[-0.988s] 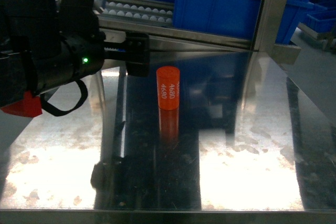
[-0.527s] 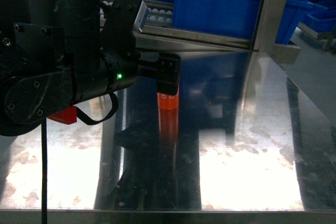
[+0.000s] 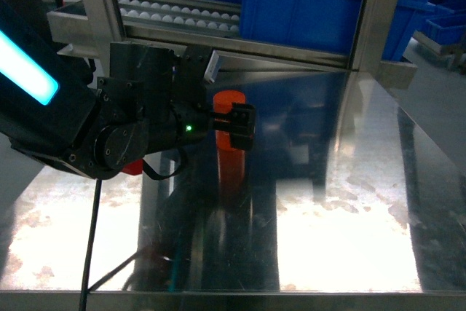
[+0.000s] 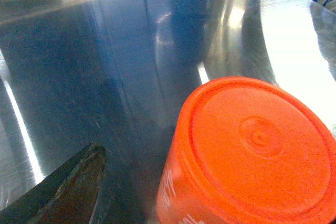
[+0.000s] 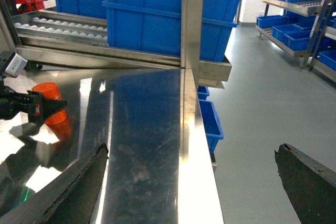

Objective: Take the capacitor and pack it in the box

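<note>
The capacitor, a small orange cylinder, stands upright on the shiny steel table. My left gripper is at its side, covering the middle of it. In the left wrist view the capacitor's round top fills the lower right. One dark finger stands apart from it on the left and the other finger is hidden. The jaws are open. From the right wrist camera I see the capacitor far left, and my right gripper open over the table's right edge. The box is out of view.
Large blue bins and a roller conveyor run along the back. A steel upright post stands at the back right. The table's right edge drops to the floor, where another blue bin sits.
My left arm has swung right and come down. The gripper was left of the capacitor, then over its top, and now sits lower at its side with the top showing.
</note>
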Available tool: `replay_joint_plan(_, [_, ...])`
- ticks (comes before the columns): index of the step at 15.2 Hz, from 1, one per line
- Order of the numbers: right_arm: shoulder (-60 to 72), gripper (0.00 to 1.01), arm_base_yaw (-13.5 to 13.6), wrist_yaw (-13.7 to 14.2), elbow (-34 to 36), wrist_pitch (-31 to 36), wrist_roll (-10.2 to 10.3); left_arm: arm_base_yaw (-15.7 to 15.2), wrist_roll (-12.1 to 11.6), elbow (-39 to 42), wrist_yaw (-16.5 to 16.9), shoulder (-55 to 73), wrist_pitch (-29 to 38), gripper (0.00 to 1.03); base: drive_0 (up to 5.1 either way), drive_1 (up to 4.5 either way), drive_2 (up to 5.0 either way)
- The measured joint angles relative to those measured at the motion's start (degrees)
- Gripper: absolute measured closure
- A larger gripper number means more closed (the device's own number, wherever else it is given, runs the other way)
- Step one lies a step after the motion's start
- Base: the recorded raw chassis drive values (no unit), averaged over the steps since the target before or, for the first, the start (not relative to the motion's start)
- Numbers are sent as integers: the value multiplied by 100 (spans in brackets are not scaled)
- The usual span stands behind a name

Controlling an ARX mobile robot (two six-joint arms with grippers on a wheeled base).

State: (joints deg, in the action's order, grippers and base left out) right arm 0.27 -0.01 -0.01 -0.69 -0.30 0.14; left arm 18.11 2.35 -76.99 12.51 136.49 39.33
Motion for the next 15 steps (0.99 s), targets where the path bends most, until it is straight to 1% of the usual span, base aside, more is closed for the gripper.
replay_joint_plan(1, [0,3,0,0,2,0,0,-22,48,-133,61,87,-74,5,0,0,0])
replay_joint_plan(6, [0,3,0,0,0,0,0,-22,44,-321,35,256,-170,6,0,0,0])
replay_joint_plan(8, [0,3,0,0,0,0,0,-28,35,-369,7,295,-216,14,0,0,0])
replay_joint_plan(9, [0,3,0,0,0,0,0,-31,20,-376,4,297,-258,21,0,0,0])
replay_joint_plan(12, [0,3,0,0,2,0,0,-33,-22,-391,-2,297,-286,47,0,0,0])
replay_joint_plan(13, [0,3,0,0,2,0,0,-83,-11,-122,-153,125,15,58,0,0,0])
replay_joint_plan(15, [0,3,0,2,2,0,0,-192,17,387,-509,-457,356,58,0,0,0])
